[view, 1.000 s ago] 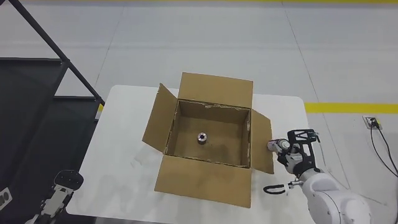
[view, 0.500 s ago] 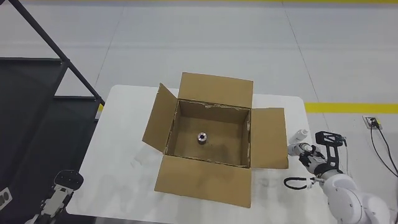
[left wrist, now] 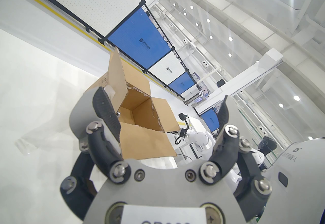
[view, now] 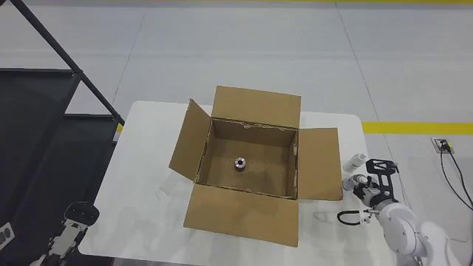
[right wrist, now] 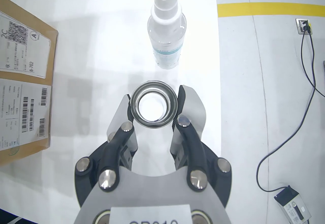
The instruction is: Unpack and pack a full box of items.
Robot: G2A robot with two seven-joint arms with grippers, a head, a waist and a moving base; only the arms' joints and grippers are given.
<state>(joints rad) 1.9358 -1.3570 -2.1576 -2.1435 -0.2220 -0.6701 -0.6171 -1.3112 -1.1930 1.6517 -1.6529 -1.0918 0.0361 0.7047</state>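
An open cardboard box (view: pixel 247 214) stands mid-table with its flaps spread, and a small metal ring (view: pixel 239 164) lies on its floor. My right gripper (view: pixel 355 186) (right wrist: pixel 154 103) is just off the box's right flap, near the table's right edge. It is shut on a shiny metal ring-shaped can (right wrist: pixel 153 107). A clear spray bottle (right wrist: pixel 166 29) (view: pixel 357 161) with a white cap stands upright just beyond the can. My left gripper (left wrist: pixel 165 113) (view: pixel 80 213) is off the table's near left corner, open and holding nothing, facing the box (left wrist: pixel 137 108).
The white table (view: pixel 148 162) has bare room to the left of the box. The labelled right flap (right wrist: pixel 25 83) lies flat beside my right gripper. A black frame (view: pixel 44 37) stands at the left. A cable and socket (view: pixel 442 145) are on the floor to the right.
My right gripper has carried the metal can rightward off the box's flap, then eased back slightly beside the spray bottle. The right flap now lies flat. The left arm has stayed still.
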